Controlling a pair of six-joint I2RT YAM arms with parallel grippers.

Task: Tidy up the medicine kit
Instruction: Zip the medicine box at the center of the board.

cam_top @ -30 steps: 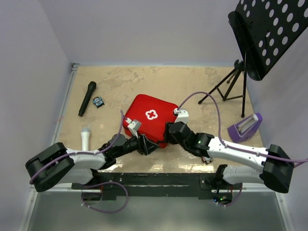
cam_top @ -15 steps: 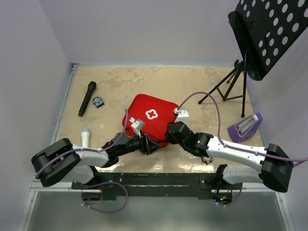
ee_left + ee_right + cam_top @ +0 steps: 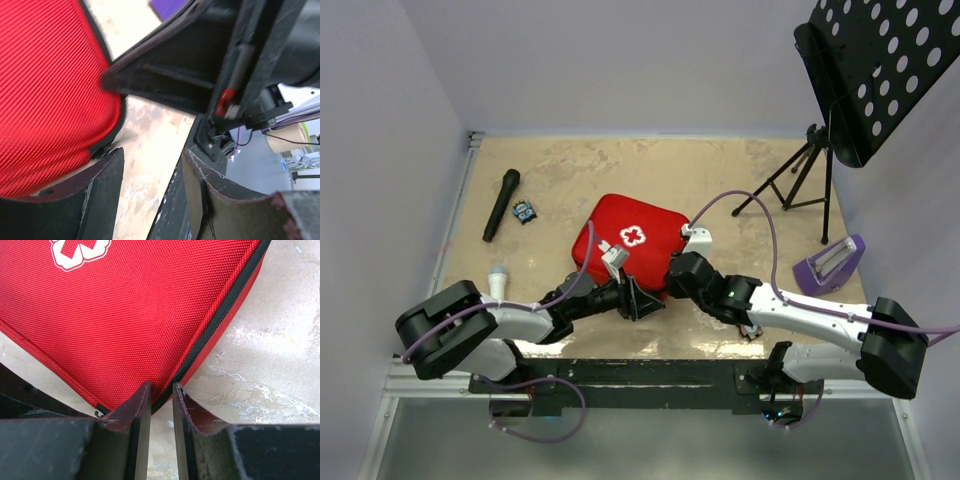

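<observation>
Red first-aid case (image 3: 628,243) sits zipped shut mid-table, near corner toward the arms. Over the last second left gripper (image 3: 638,301) slid right along the near edge to that corner; fingers wide apart, empty. Right gripper (image 3: 161,405) narrowed at the zipper (image 3: 210,320) corner, grip on pull unclear. Looks like zipper work

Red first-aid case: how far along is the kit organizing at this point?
Early stage. Done: nothing visibly packed; the red fabric first-aid case with the white cross lies zipped shut. In hand: both end effectors sit at its near edge, the right end effector nearly closed around the black zipper seam, the left end effector open beside the case's corner. Left: opening it and sorting contents, which are not visible.
</observation>
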